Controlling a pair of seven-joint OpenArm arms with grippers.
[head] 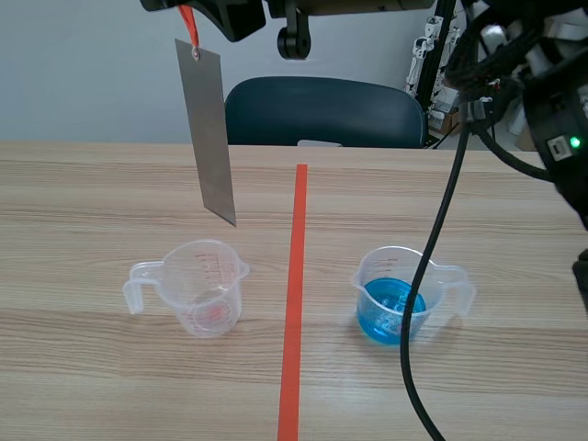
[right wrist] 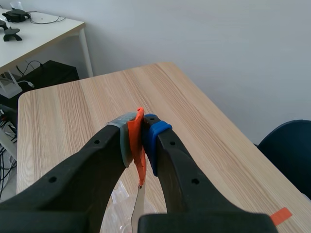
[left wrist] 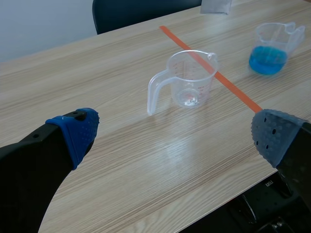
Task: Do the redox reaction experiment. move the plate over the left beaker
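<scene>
The right gripper [right wrist: 139,136] is clenched on the orange ribbon [right wrist: 138,148] tied to the grey metal plate [head: 209,133], so the plate dangles vertically beneath it, seemingly ready to lower into the clear left beaker [head: 197,287] below, while the left gripper [left wrist: 170,138] idles released, beaker ahead.

I see a light wooden table [head: 92,184], its grain running side to side, stretching away from me to a plain pale wall [head: 83,73]. A dark blue chair [head: 322,110] sits behind its far edge. Off to one side stands a white desk [right wrist: 39,31] with a black box [right wrist: 51,73] beneath it.
</scene>
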